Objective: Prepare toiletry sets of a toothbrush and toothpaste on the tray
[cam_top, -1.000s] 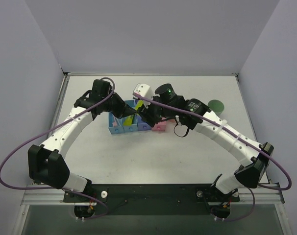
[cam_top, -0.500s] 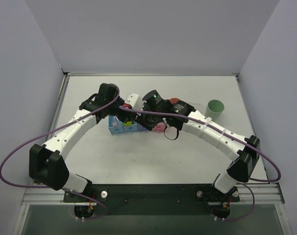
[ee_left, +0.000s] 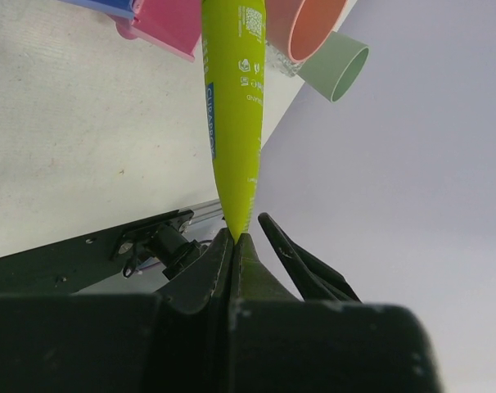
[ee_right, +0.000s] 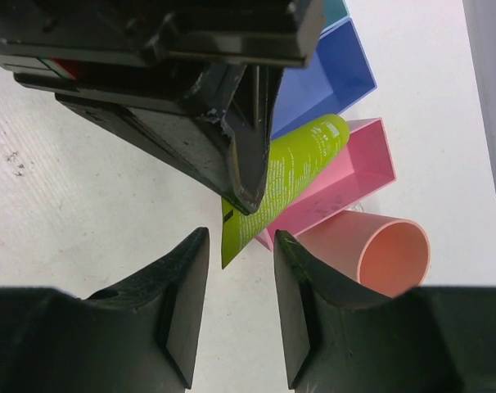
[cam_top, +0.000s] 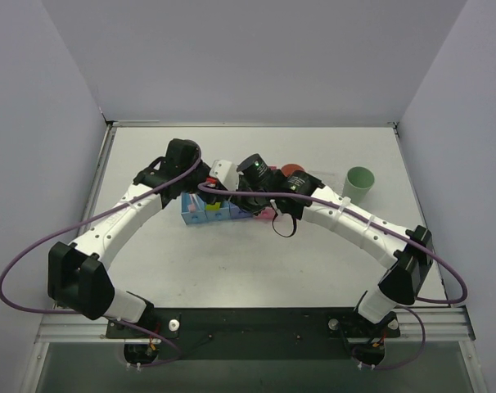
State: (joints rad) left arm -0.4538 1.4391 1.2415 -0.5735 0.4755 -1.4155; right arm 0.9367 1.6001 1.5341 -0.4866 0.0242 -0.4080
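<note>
A lime-yellow toothpaste (ee_left: 232, 98) tube hangs in the air above the bins, and my left gripper (ee_left: 234, 237) is shut on its flat crimped end. In the right wrist view the same toothpaste (ee_right: 293, 176) slants up to the right. My right gripper (ee_right: 240, 237) is open just below that end, one finger on each side of the tube's corner and neither touching it. From above, both grippers meet over the bins, the right gripper (cam_top: 232, 195) close beside the left. The toothbrush and the tray are hidden or out of view.
A pink box (ee_right: 354, 176) and a blue bin (ee_right: 326, 78) lie under the tube, with a salmon cup (ee_right: 391, 254) standing upright next to them. A green cup (cam_top: 359, 181) stands at the right. The blue bins (cam_top: 200, 211) sit mid-table beneath both wrists.
My right arm has lowered and turned its gripper near the tube's held end, and its jaws have narrowed. The left gripper has kept its hold and shifted slightly.
</note>
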